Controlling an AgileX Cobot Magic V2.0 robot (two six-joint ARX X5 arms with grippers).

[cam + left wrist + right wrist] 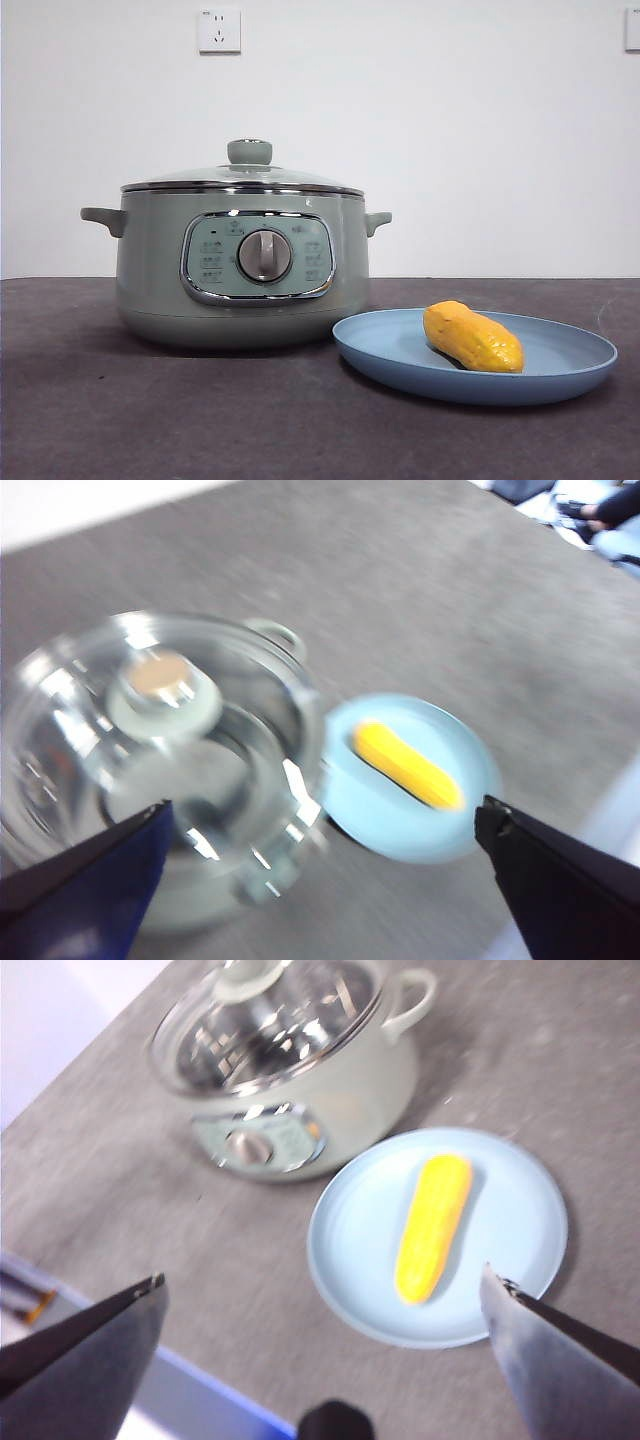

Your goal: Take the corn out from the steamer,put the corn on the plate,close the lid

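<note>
A pale sage-green steamer (pixel 240 270), with 2 small side handles and a silver dial in a chrome-framed panel, stands upright, its chrome-rimmed glass lid (pixel 245 178) seated closed on top, green knob upward. Just beside the steamer, to the side of its dial panel and slightly nearer the front camera, sits a shallow light-blue plate (pixel 560 375). A glossy yellow-orange corn (pixel 472 338) cob lies on its side near the middle of that plate.

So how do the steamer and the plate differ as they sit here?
The steamer is tall, sage green and closed under its glass lid; the plate is low, shallow, light blue and open. The plate carries the corn, while nothing shows through the steamer's lid. Both are round, similar in width, and stand side by side on the grey table.
</note>
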